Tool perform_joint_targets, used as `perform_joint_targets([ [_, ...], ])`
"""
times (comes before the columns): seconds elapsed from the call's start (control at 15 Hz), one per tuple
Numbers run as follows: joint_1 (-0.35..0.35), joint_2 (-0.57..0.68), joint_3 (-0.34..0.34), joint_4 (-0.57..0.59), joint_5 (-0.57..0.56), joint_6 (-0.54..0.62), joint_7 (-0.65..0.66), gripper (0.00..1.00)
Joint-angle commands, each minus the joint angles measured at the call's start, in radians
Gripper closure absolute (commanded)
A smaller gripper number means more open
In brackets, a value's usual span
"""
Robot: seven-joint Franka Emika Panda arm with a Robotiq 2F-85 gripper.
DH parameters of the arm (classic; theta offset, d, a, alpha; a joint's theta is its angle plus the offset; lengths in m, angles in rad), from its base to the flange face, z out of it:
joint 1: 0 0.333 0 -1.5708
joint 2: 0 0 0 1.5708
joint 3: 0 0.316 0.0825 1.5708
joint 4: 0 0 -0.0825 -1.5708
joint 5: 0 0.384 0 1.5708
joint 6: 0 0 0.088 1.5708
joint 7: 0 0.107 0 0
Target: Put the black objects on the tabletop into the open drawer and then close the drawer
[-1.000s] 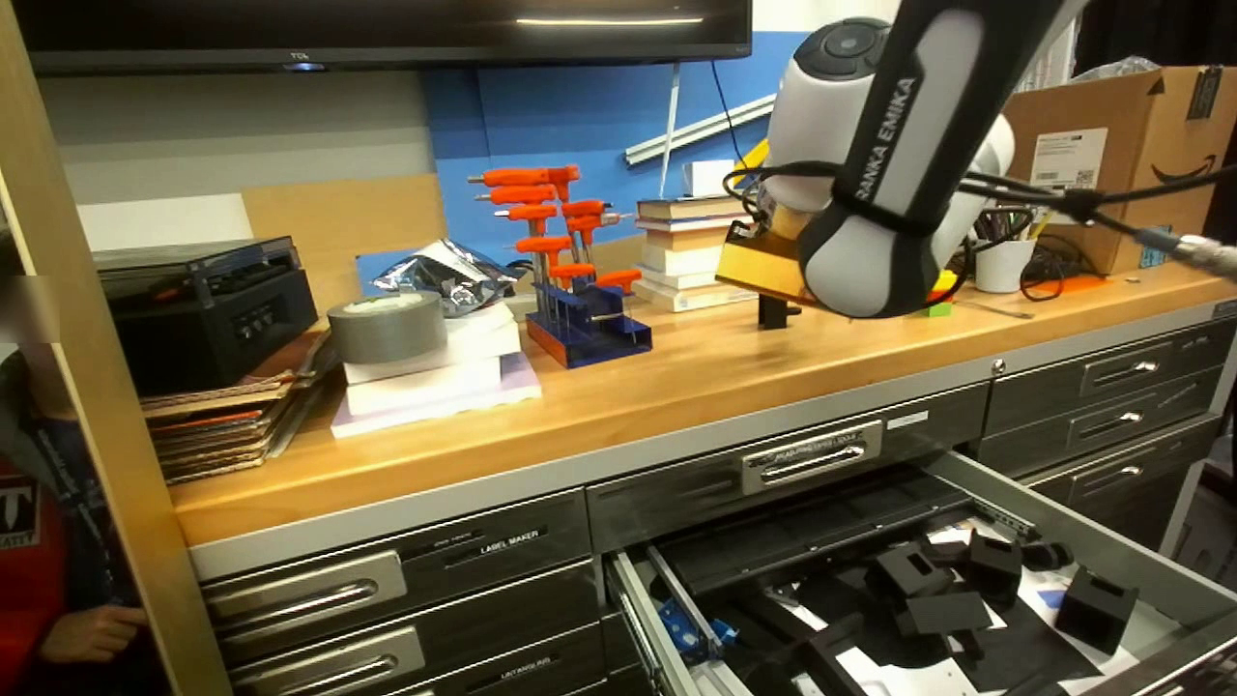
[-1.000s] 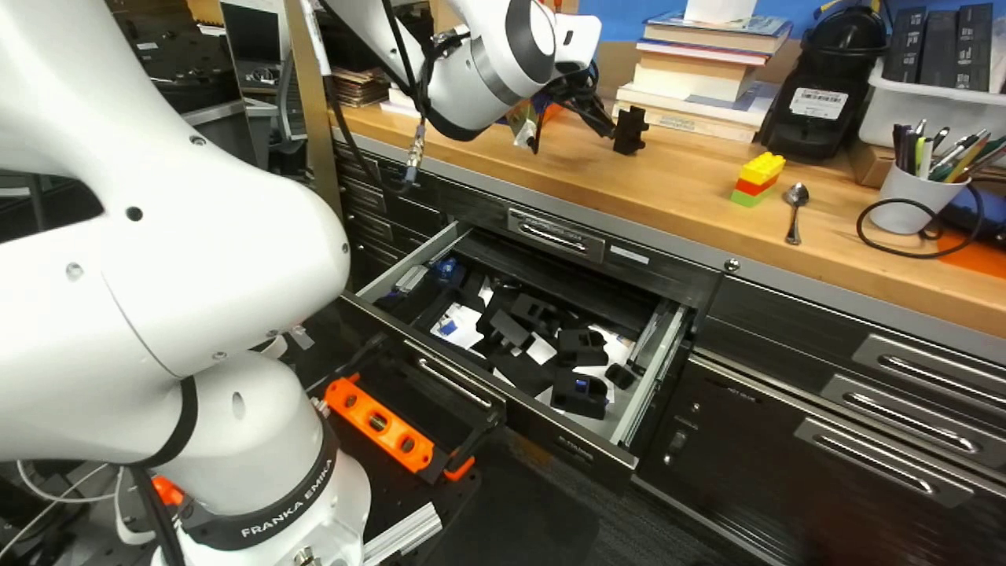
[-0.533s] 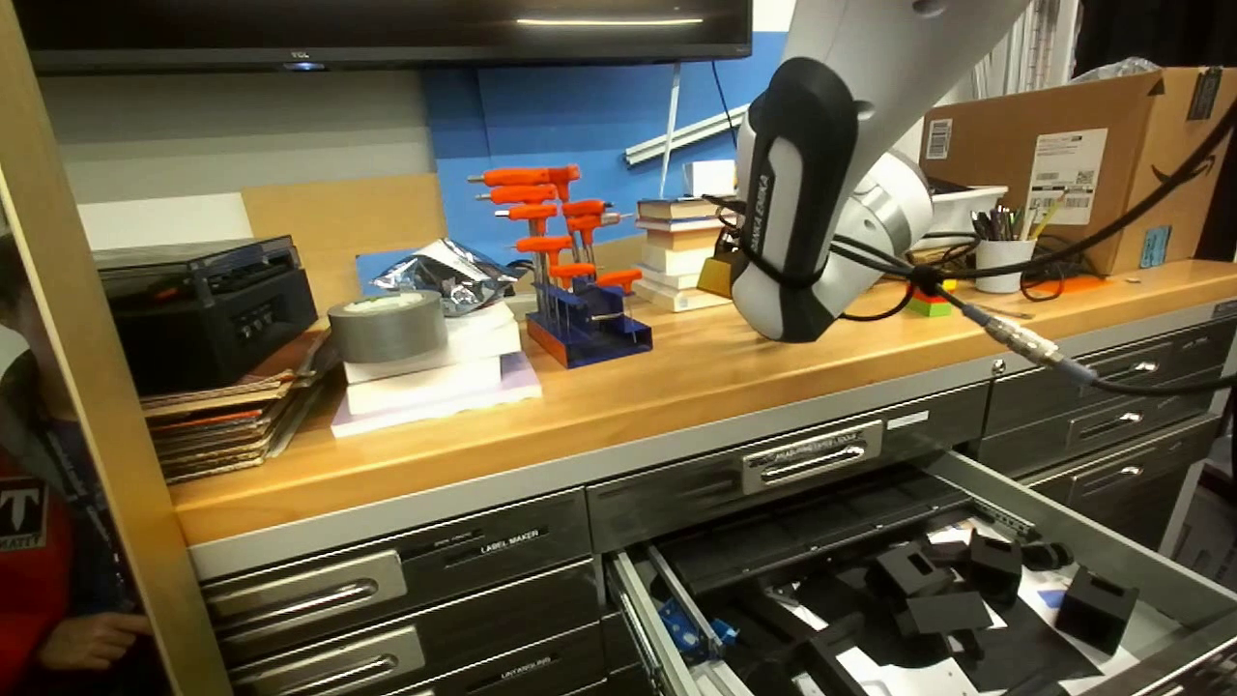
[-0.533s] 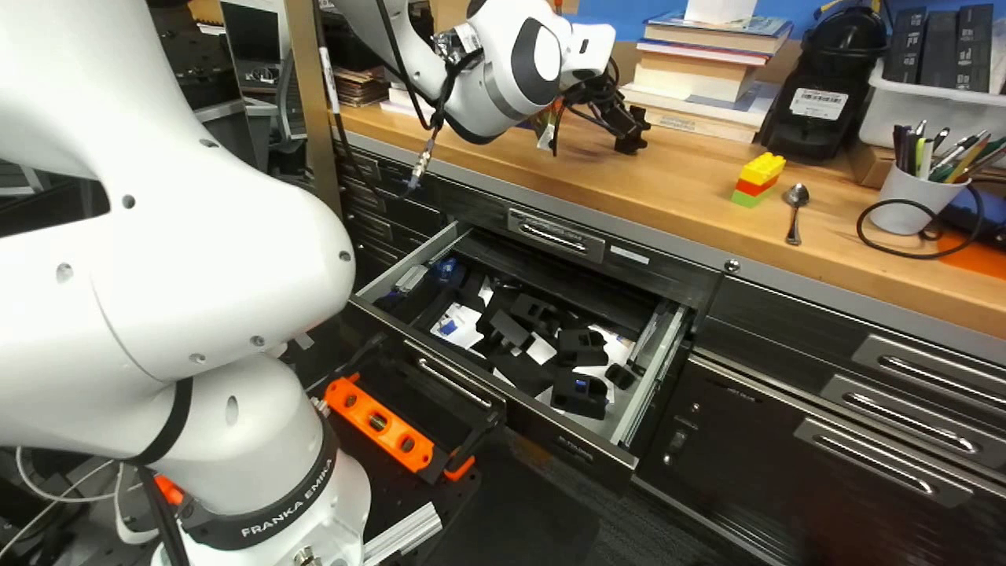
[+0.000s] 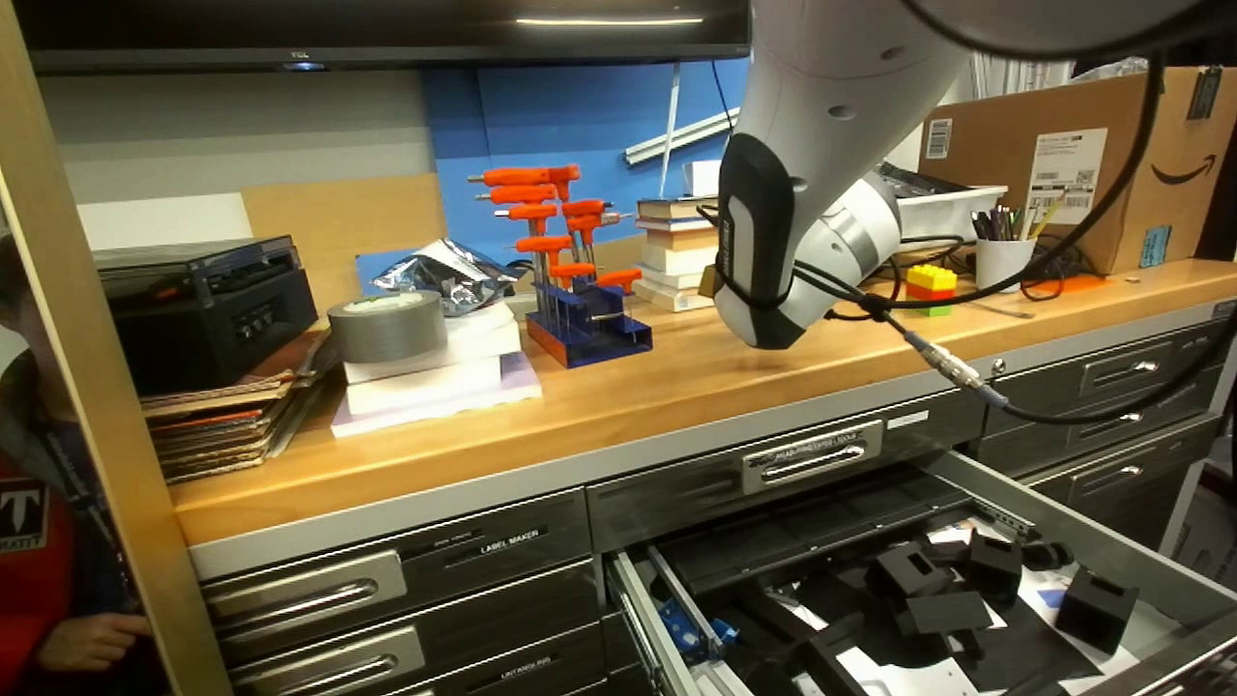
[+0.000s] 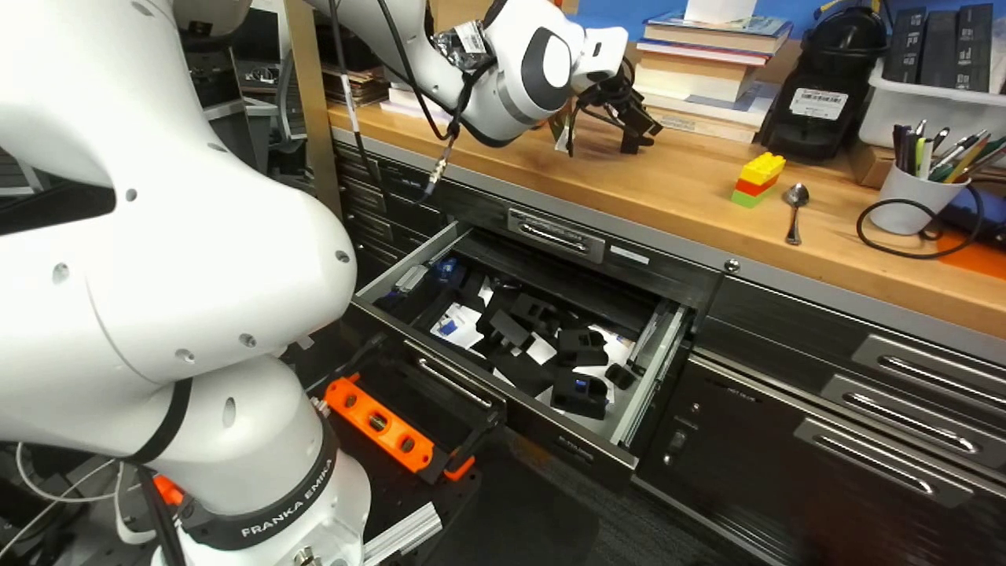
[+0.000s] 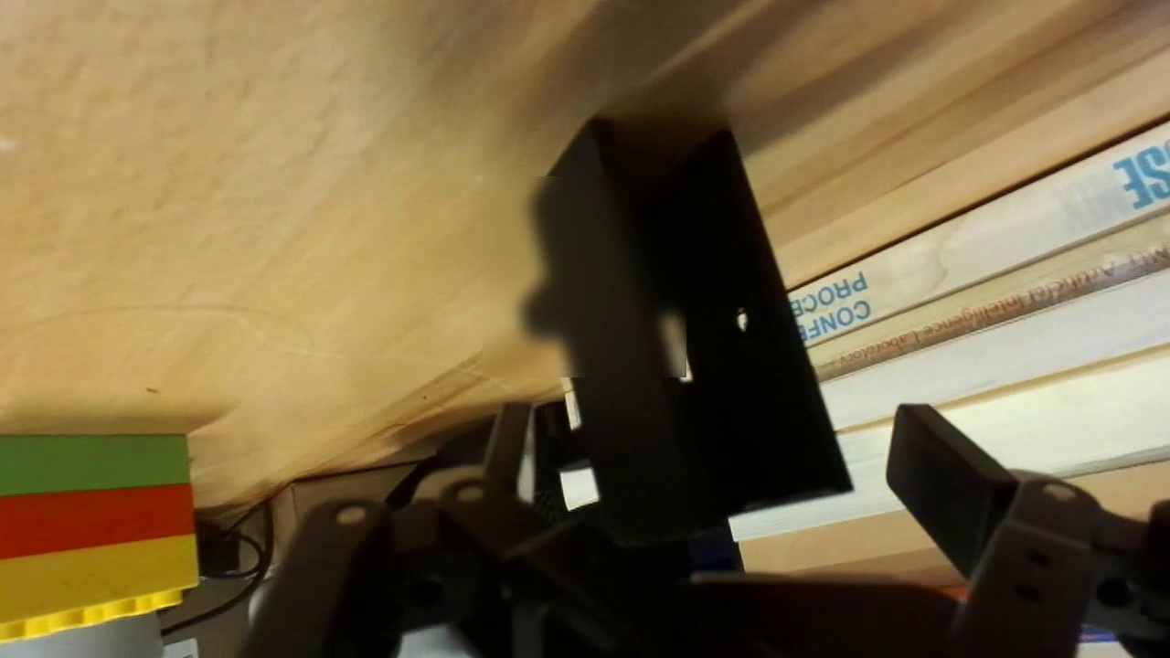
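Hovering over the tabletop (image 6: pixel 692 181), the gripper (image 7: pixel 713 425) has its fingers (image 7: pixel 946 484) spread wide and nothing visibly held, with the black object (image 7: pixel 731 393) just ahead and below, centred in the gap in the wrist view, though whether its near end sits inside I can't tell! It stands on end near the book stack (image 7: pixel 987 366), long axis rising toward the gripper, so a straight advance along it looks like the call. Dark, boxy, open-sided like a channel, it shows a small hole through one wall.
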Motion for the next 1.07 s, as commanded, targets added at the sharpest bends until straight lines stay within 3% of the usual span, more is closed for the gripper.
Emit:
perform_joint_targets([
  [0.0, 0.006, -0.077, -0.031, 0.046, 0.056, -0.057, -0.028, 0.0],
  [0.4, 0.052, -0.094, -0.058, 0.01, 0.065, -0.112, -0.04, 0.0],
  [0.47, 0.06, -0.097, -0.065, 0.005, 0.064, -0.116, -0.04, 0.25],
  [0.6, 0.071, -0.103, -0.074, 0.001, 0.063, -0.127, -0.043, 0.33],
  [1.0, 0.098, -0.099, -0.093, -0.014, 0.063, -0.151, -0.052, 0.75],
])
